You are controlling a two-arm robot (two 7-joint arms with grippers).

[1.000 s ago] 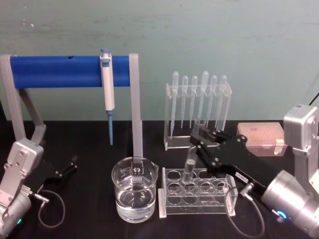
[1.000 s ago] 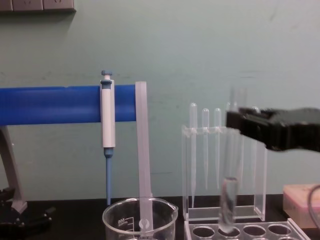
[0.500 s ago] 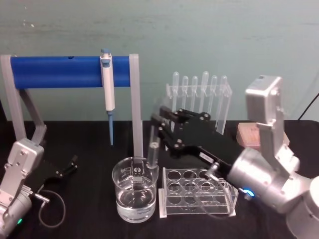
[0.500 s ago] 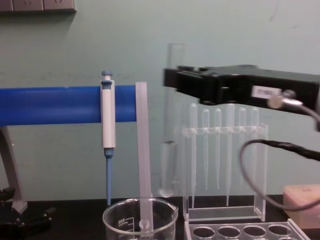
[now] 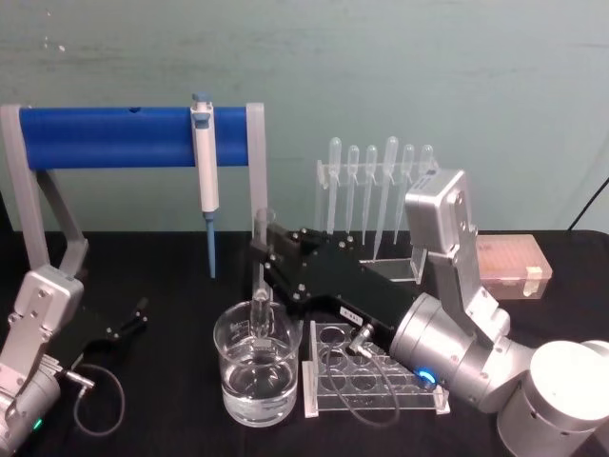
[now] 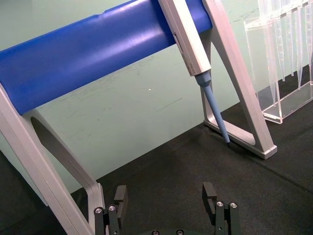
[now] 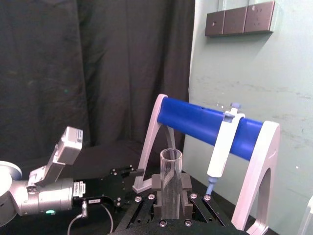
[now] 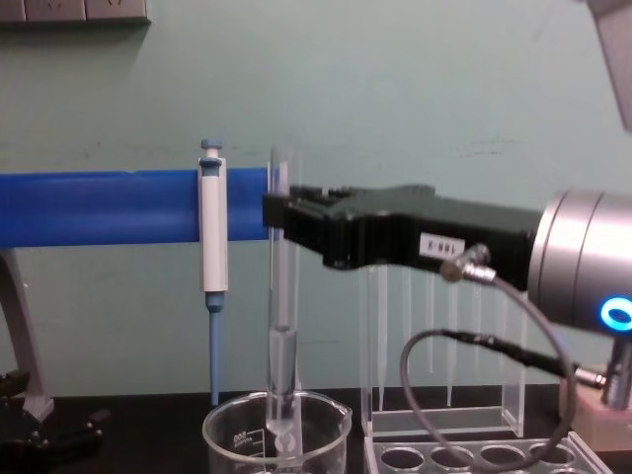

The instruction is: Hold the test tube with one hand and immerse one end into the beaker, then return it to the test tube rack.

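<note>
We saw right gripper [image 5: 263, 253] clamping test tube [image 5: 259, 309], tip inside beaker [image 5: 233, 386] mid-frame; rack [image 5: 419, 392] return pending; left gripper [image 6: 164, 200] parked open.

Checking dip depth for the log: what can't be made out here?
- Test tube tip versus water: the chest view's bottom edge cuts the beaker off below its rim; the head view blurs it into glass glare.
- Test tube rack: the right gripper's arm covers much of it in the head view.
- Gripper label: digits too small.

R gripper [image 5: 265, 249]: arm reached fwd-left, level, clamped on test tube [image 5: 260, 297].
L gripper [image 5: 135, 318]: low at left, fingers apart.
</note>
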